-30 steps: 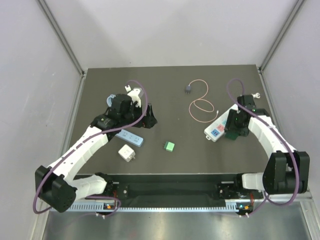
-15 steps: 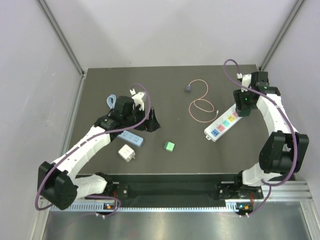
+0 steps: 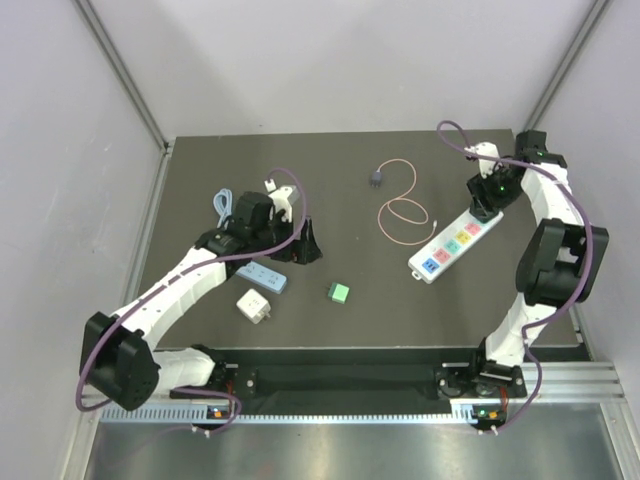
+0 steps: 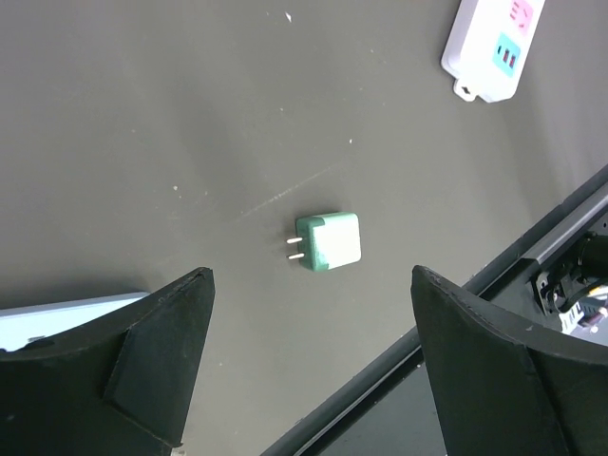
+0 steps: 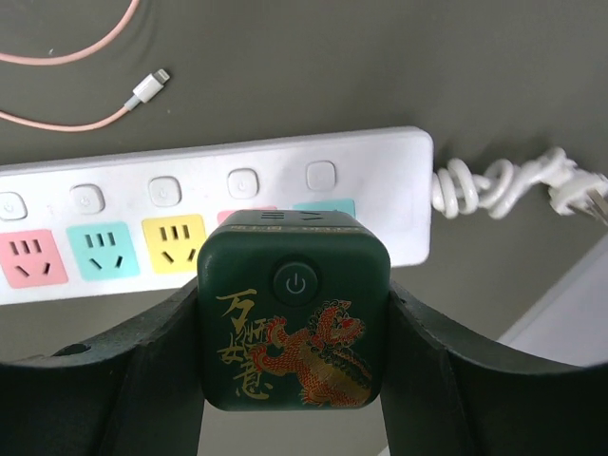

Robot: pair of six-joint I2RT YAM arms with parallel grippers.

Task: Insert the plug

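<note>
The plug's dark grey head [image 3: 375, 178] lies at the back middle of the table, and its pink cable [image 3: 400, 210] loops toward the white power strip [image 3: 450, 245]. The cable's white tip [image 5: 147, 87] lies just beyond the strip [image 5: 190, 180]. My right gripper [image 5: 294, 318] is shut on a dark green cube with a dragon print [image 5: 294, 323], held over the strip's far end; it also shows in the top view [image 3: 487, 193]. My left gripper [image 3: 305, 245] is open and empty, hovering above a small green adapter [image 4: 328, 242].
A white cube adapter [image 3: 252, 306] and a light-blue power strip [image 3: 262, 273] lie front left. A light-blue cable [image 3: 222, 203] lies at the left. The green adapter [image 3: 339, 292] sits mid-table. The strip's coiled white cord [image 5: 503, 185] trails right.
My right gripper has swung from beside the strip's middle back toward its far right end, still holding the dark cube. My left gripper has shifted slightly right.
</note>
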